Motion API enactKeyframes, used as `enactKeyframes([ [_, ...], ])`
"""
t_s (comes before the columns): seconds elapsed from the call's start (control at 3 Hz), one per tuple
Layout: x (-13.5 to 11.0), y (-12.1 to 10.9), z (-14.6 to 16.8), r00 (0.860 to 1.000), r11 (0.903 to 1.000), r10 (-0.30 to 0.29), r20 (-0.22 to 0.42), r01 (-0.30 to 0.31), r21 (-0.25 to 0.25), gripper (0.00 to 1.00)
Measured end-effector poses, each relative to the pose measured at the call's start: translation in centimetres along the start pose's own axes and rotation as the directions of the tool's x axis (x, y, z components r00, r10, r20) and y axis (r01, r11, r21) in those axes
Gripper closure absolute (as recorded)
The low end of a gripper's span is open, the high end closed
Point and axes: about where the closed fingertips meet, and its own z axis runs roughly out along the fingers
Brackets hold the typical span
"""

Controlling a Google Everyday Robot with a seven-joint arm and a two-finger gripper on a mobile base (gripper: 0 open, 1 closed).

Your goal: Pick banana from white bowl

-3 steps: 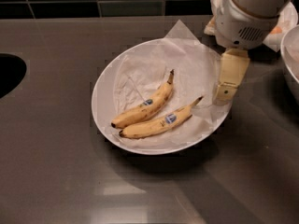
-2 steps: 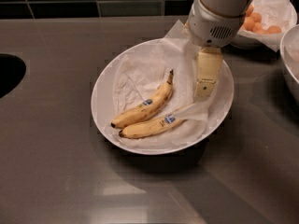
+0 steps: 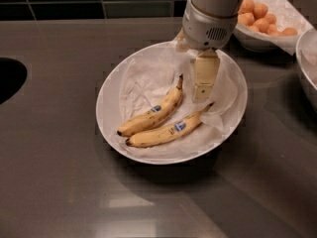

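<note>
White crumpled paper lines the white bowl, which stands on a dark grey counter. Two bananas lie side by side on the paper, stems pointing to the upper right. The banana to be picked is the shorter, plumper one, nearer the back of the bowl, and it has not been lifted. The longer banana lies just in front of it, and the two appear to touch along part of their length.

Change since the preceding second: the gripper has travelled leftward from the bowl's right rim to a position over the bowl's interior. It now hangs just to the right of the target banana's stem and above the stem tip of the longer banana. Neither banana has shifted during this travel.

Gripper state: cannot be told from this view, as the tool presents a single cream-coloured face to the camera. No contact with either fruit is visible.

Assessment: the approach phase appears nearly complete and the grasp has not begun. The remaining move probably calls for a further short shift leftward and a descent onto the target. Risk: because the bananas lie so close together, the longer banana may be caught or nudged instead.

A smaller bowl of orange fruits stands behind, well apart.
</note>
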Motion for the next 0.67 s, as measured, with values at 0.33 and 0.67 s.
enactKeyframes([
  [0.33,-0.01,0.00,0.01,1.000,1.0000,0.000,0.000,0.000,0.000,0.00],
  [0.67,-0.45,-0.41,0.09,1.000,0.9998,-0.006,0.011,0.006,0.018,0.00],
])
